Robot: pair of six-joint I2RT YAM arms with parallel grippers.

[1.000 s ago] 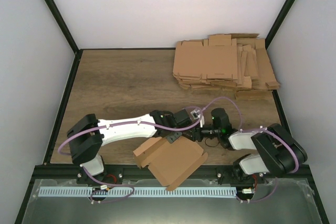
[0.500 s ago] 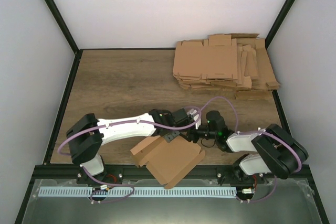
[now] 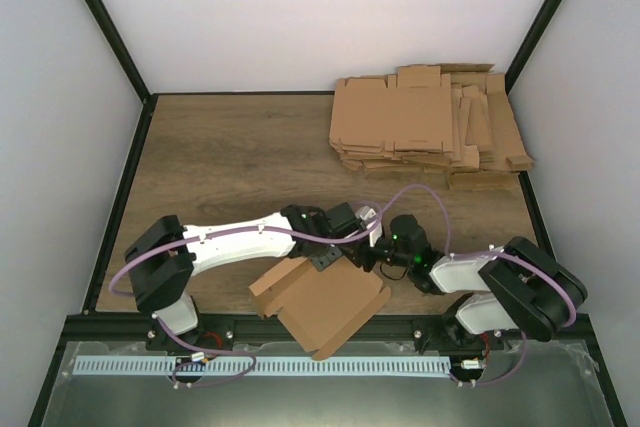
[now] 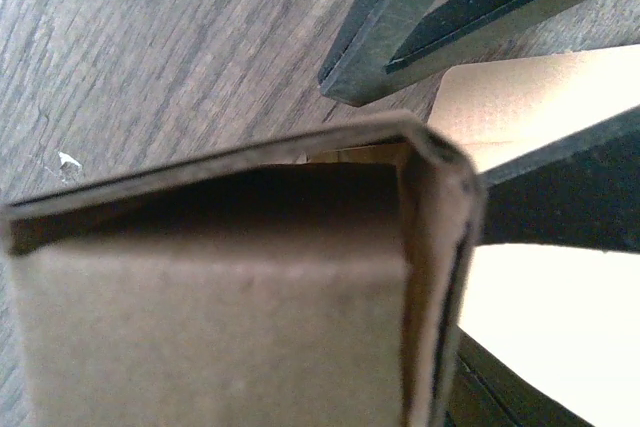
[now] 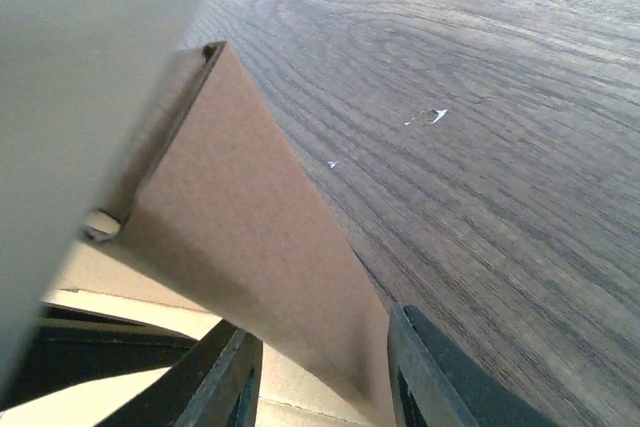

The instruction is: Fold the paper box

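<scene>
The box (image 3: 325, 305) is lying on the surface (image 3: 220, 167) well apart from the stack (image 3: 425, 127), on the side toward the arm bases. It is only half formed, with 1 flap (image 3: 262, 292) splaying out on the side away from the stack.

Over the last second the box is shifting only very slightly. Meanwhile the right arm is tilting its end effector at the box's stack-facing edge. The right end effector (image 5: 320, 372) is narrowing as it tilts. Its 2 fingers (image 5: 232, 382) are now standing on either side of a raised panel (image 5: 260, 247), though I cannot tell whether they are pinching it yet.

The left end effector (image 3: 333, 257) is sitting at that same stack-facing edge, its jaws apart around a folded corner wall (image 4: 430, 247). Whether it is gripping is not showing either.

With both end effectors now together on 1 edge, the work is probably passing from positioning to raising and tucking that wall. The box is looking far from finished.
</scene>
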